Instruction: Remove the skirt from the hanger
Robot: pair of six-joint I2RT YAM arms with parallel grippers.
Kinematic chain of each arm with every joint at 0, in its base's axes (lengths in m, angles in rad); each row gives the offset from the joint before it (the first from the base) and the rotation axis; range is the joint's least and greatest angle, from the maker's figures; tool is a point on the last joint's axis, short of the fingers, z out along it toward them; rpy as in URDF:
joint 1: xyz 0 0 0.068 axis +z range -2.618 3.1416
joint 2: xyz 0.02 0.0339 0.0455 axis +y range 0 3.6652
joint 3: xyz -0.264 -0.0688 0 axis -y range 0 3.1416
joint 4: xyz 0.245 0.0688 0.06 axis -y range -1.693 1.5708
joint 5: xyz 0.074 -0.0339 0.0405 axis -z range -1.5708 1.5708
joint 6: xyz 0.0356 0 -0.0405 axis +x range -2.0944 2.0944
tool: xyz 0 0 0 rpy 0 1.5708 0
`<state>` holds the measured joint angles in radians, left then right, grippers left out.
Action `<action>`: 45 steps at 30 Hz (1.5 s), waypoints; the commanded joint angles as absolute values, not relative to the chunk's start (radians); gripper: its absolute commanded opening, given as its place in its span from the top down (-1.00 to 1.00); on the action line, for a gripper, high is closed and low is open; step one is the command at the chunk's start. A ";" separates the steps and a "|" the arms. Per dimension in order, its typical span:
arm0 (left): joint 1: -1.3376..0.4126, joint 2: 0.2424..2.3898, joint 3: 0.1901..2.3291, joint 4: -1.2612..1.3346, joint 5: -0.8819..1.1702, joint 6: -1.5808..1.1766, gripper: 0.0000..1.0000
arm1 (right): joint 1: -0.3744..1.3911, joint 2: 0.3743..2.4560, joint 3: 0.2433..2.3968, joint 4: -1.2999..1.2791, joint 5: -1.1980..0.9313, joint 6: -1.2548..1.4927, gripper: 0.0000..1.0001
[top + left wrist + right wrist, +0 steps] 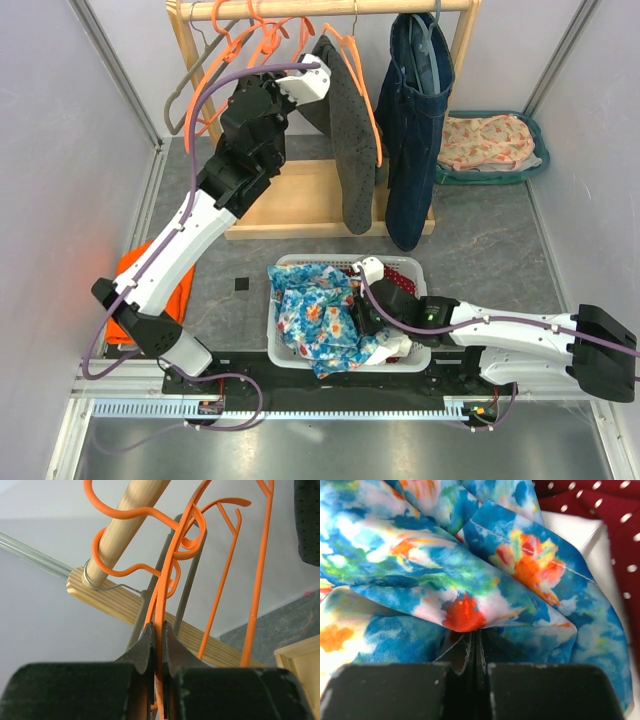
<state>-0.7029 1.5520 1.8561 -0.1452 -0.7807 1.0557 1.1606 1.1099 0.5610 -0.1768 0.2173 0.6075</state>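
The blue floral skirt (318, 318) lies bunched in the white basket (424, 272) at the near middle, off any hanger. My right gripper (366, 322) reaches into the basket; in the right wrist view it (476, 639) is shut, with a fold of the skirt (445, 570) gathered at its tips. Up at the wooden rod (330, 8), my left gripper (316, 66) is shut on the wire of an empty orange hanger (166, 580), whose hook sits over the rod (131, 519). The fingers (145, 645) pinch the wire from both sides.
More orange hangers (268, 40) and a grey one (185, 92) hang on the rod, with a dark grey garment (352, 150) and jeans (412, 120). The rack's wooden base (290, 205) is below. A red dotted cloth (402, 272) is in the basket. A teal tray (538, 150) sits back right, an orange cloth (150, 290) left.
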 commanded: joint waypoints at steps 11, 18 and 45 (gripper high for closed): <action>-0.700 1.531 1.649 0.038 -0.815 1.134 0.96 | 1.161 1.074 0.584 -0.172 0.129 0.676 1.00; -0.701 1.509 1.640 0.041 -0.836 1.132 0.79 | 1.161 1.020 0.603 -0.248 0.187 0.667 1.00; -1.032 1.607 1.996 -0.023 -0.784 0.804 -0.99 | 1.164 0.901 0.802 -0.626 0.565 0.623 -0.76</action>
<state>-1.0428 1.5097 1.9034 0.0490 -0.8104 1.0302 1.1648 0.9932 0.6956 -0.5442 0.4644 0.6426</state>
